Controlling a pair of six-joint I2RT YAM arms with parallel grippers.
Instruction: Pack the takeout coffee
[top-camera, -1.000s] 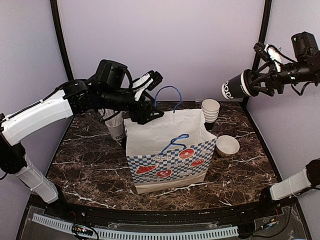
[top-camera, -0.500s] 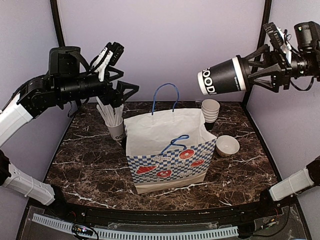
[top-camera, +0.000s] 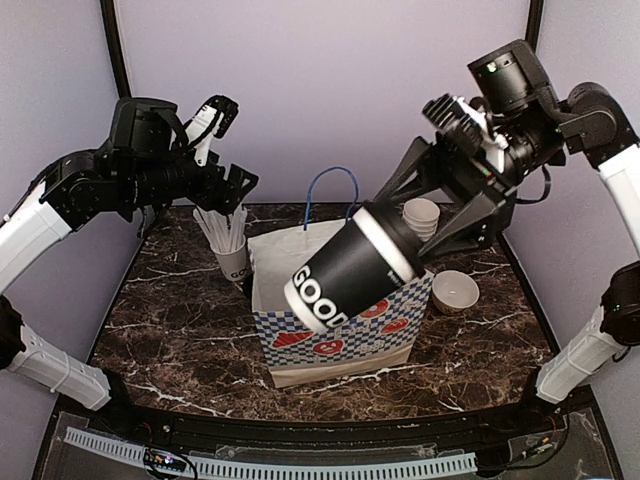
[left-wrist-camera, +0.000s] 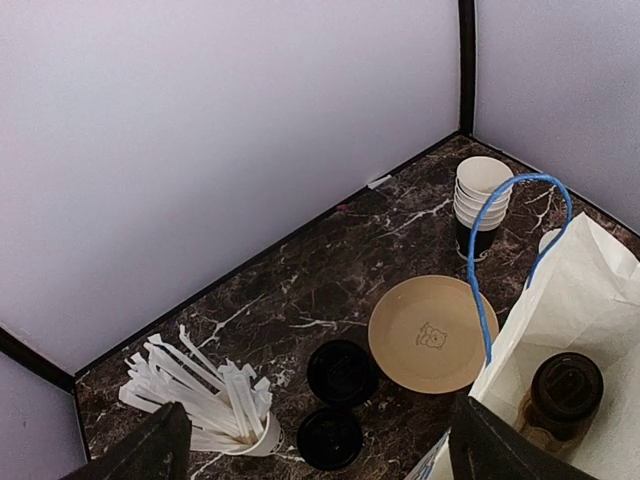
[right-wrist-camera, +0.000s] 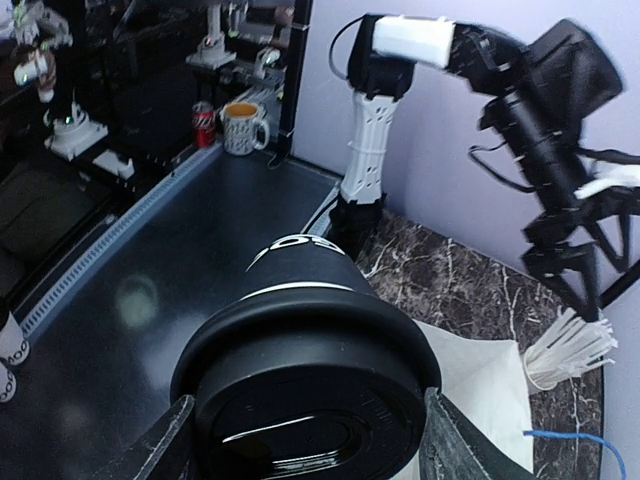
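Note:
My right gripper (top-camera: 405, 230) is shut on the lid end of a takeout coffee cup (top-camera: 345, 270), black with white "GOOD" lettering. The cup hangs tilted, base down-left, over the open paper bag (top-camera: 330, 330). In the right wrist view its black lid (right-wrist-camera: 300, 400) sits between my two fingers (right-wrist-camera: 165, 450). A second lidded cup (left-wrist-camera: 565, 385) stands inside the bag (left-wrist-camera: 590, 290). My left gripper (top-camera: 232, 150) is open and empty, high at the left above the straw cup (top-camera: 228, 245). Two loose black lids (left-wrist-camera: 342, 372) lie on the table behind the bag.
A tan plate (left-wrist-camera: 432, 332) lies behind the bag beside the lids. A stack of white cups (top-camera: 421, 218) stands at the back right, and a small white bowl (top-camera: 455, 290) sits right of the bag. The bag's blue handle (top-camera: 333, 180) sticks up.
The right arm swung the cup from the upper right down and left, over the bag. The left gripper drew back from the bag to the upper left and opened wide.

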